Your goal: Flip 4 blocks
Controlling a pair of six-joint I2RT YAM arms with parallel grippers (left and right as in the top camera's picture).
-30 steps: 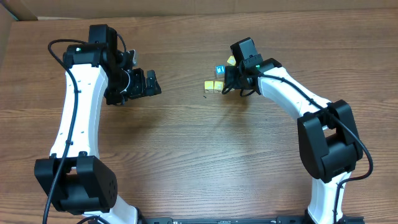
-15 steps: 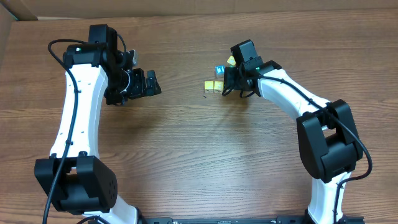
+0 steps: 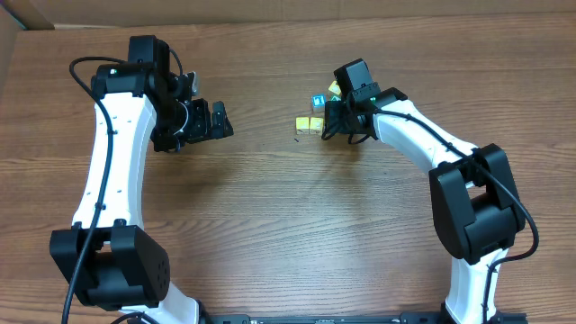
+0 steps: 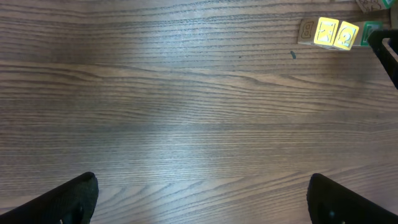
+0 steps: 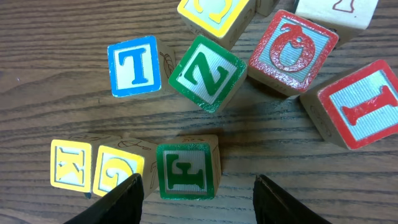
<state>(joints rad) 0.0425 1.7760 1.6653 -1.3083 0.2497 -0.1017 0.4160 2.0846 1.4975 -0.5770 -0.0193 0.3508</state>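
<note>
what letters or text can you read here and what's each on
"T": blue block
"Z", tilted: upper green block
"F", upside down: lower green block
"K": left yellow block
"I", sideways: right red block
Unsure: left red block, maybe "O"; second yellow block, curly letter; cut-off top blocks unreadable.

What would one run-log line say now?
left jaws open, empty | right jaws open astride green block | two yellow blocks beside it

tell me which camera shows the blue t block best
The right wrist view: the blue T block sits close and unobstructed, its letter plainly readable. Overhead shows it only as a tiny blue speck, too small to read. The left wrist view does not show it.
</note>
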